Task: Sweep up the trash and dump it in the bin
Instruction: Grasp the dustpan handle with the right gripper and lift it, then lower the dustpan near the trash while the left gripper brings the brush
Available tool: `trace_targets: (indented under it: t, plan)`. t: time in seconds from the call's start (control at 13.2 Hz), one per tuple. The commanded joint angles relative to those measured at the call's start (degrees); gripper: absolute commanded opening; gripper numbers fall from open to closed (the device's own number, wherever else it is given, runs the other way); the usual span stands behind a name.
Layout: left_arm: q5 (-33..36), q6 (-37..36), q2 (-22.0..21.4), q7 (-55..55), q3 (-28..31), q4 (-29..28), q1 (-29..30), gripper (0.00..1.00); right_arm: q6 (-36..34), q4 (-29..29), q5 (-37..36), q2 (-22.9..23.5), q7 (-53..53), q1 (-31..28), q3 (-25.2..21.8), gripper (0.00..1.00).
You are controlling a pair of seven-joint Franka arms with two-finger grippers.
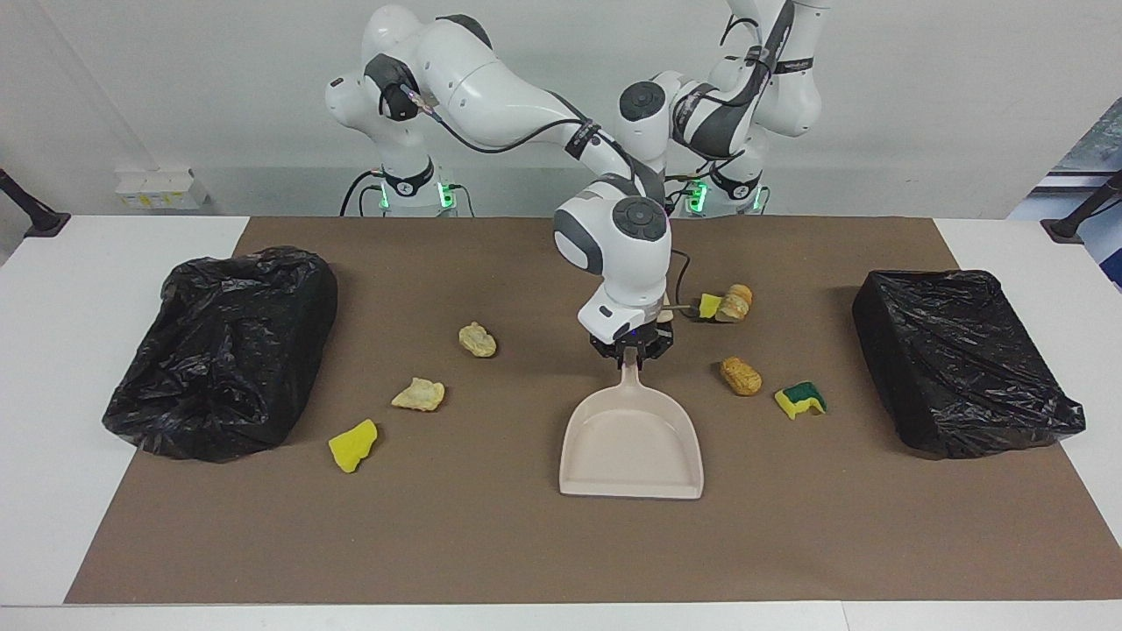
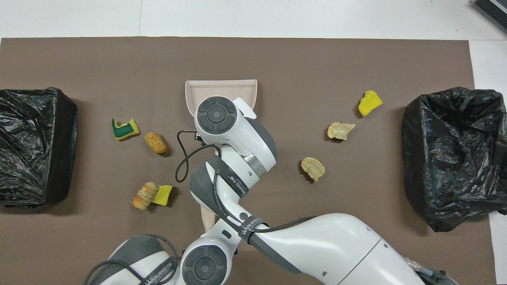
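A beige dustpan lies mid-mat, mouth away from the robots. My right gripper is shut on its handle; in the overhead view the right wrist covers that grip. Several scraps of trash lie around. Toward the right arm's end are a yellow sponge, a cream lump and a tan lump. Toward the left arm's end are a brown lump, a yellow-green sponge and a yellow piece touching an orange-brown lump. My left gripper is hidden by the right arm.
Black bag-lined bins stand at both ends of the brown mat: one at the right arm's end, one at the left arm's end. A beige stick-like piece pokes out under the right arm, nearer the robots than the dustpan.
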Motion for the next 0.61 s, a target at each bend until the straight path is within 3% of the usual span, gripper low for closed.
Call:
trace_targets:
  t: [0.0,0.15,0.53]
  plan:
    - [3.4,-4.1,-3.4,0.4,-0.4,0.1,5.1,0.0,-1.2,0.2,0.1,-2.4,-3.9,-3.0,0.7,0.0]
    - [3.7,-5.3,-6.7,0.4,-0.5,0.1,9.3,0.0,-4.2,-0.1,0.1,-4.4,-7.3,-4.1,0.7,0.0]
    - [6.4,-11.1,-8.0,0.4,-0.5,-0.5,15.1,0.0,-7.2,-4.7,2.7,-10.7,-21.9,-6.2,0.8,0.0]
